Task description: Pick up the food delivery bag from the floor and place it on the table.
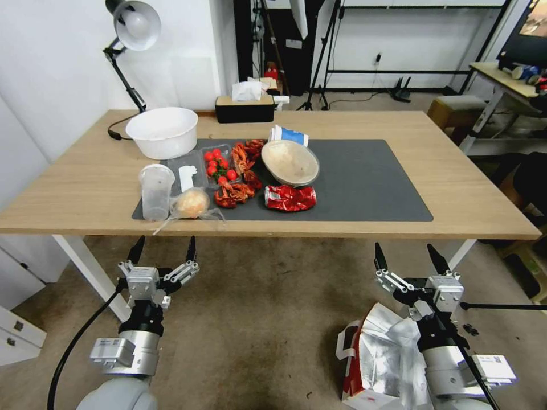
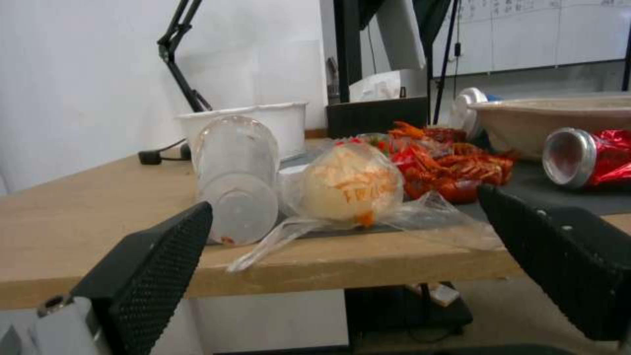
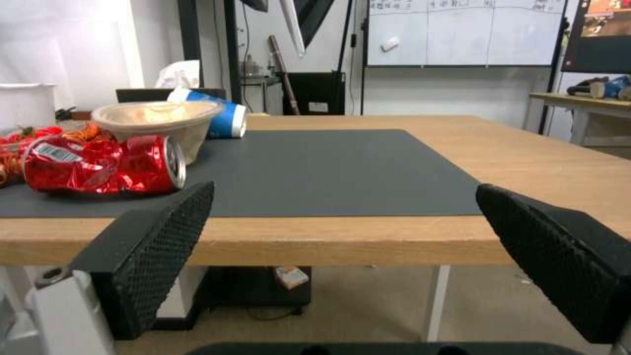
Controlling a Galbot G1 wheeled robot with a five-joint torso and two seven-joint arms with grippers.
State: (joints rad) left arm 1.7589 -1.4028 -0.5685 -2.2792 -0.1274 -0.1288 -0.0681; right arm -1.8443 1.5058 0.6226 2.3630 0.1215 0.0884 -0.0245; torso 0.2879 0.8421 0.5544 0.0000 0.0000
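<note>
Both arms are silver-grey tubes ending in black wrist collars and white metal knuckle blocks. The left gripper [image 1: 164,249] and right gripper [image 1: 408,258] carry black pointed fingers [image 2: 155,268] with dimpled rubber pads. A black cable [image 1: 71,347] loops off the left arm.

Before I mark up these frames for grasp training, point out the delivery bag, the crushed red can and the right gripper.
food delivery bag [image 1: 380,356], head view, on its silver foil lining.
crushed red can [image 1: 290,197], head view, on its dented side.
right gripper [image 1: 409,259], head view, midway between its open fingertips.
</note>
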